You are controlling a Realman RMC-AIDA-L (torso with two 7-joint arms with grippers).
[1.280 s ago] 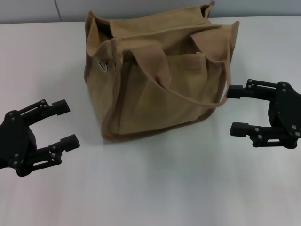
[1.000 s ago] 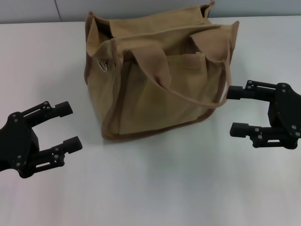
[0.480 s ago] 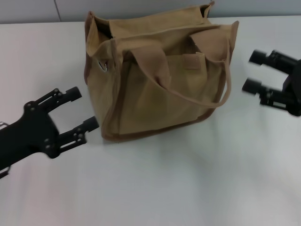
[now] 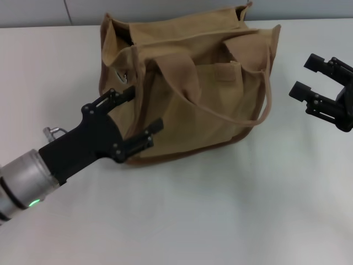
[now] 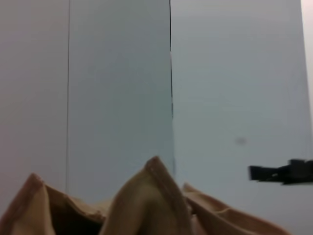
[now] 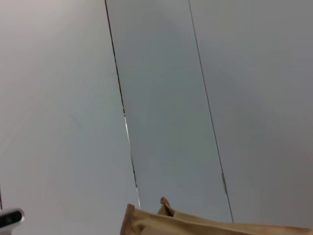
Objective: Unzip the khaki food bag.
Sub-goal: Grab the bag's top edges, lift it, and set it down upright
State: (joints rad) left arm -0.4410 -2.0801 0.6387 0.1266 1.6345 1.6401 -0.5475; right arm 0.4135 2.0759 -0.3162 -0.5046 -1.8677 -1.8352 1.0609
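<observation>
White table (image 4: 220, 210), left tool (image 4: 140, 114) overlapping bag (image 4: 204, 88)

Light falls evenly and fairly bright from above onto the pale worktop (image 4: 231, 210), which shows no hard glare, only a mild brightening toward its near part. Shadows are soft: a faint grey smear lies on the worktop just near of the khaki food bag (image 4: 187, 83), and darker folds sit inside its open far-left corner. In the head view the right pincer is reasonably crisp, while the left pincer looks slightly smeared at its tips. Both wrist views are dim, grey and soft, with the bag's fabric (image 5: 146, 205) out of focus and wall panels (image 6: 161, 98) flat-lit.
</observation>
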